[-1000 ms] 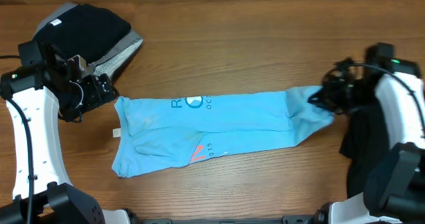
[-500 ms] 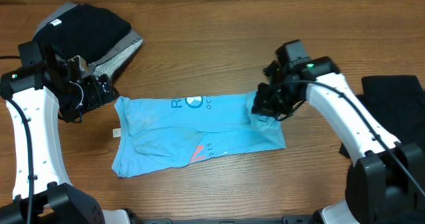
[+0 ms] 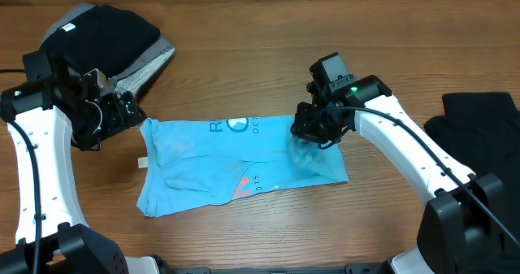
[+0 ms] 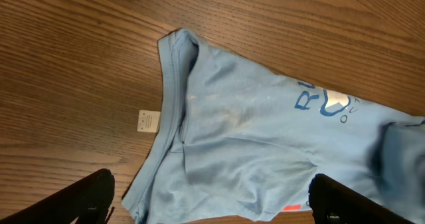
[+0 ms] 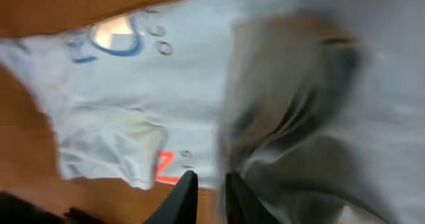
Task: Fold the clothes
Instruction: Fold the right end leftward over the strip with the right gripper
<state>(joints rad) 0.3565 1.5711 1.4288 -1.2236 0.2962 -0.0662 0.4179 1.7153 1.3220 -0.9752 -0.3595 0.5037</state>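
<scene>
1. Clothes on the table (image 3: 268,54) are, by my judgement, only at the start of folding: one piece is partly folded and the rest lie loose.
2. Upper left of the frame: a dark heap (image 3: 106,30), black with a grey edge, sits crumpled and unfolded.
3. Left of centre: the left gripper (image 3: 128,111) hangs just beside the collar end of the shirt. Its jaws are spread wide and it holds nothing.
4. Centre of the frame: the sky-blue T-shirt (image 3: 219,156) lies as a long band. Its left part is flat but rumpled, and its right end is doubled over onto the body. That looks like a first fold under way, so smoothing and further folds are left.
5. Right of centre: the right gripper (image 3: 315,134) sits low over that doubled end. The wrist view is blurred, and the fingers (image 5: 184,191) show only a narrow gap between them. I cannot tell whether they pinch the cloth or stand free of it.
6. Right edge of the frame: a black garment (image 3: 479,115) lies in a loose heap, not yet folded.
7. Count, left to right:
   - one dark heap, though I cannot tell whether it is one garment or two
   - one white label (image 4: 147,121) on the wood, touching the shirt's collar edge
   - one blue T-shirt
   - one black garment
   - two grippers
</scene>
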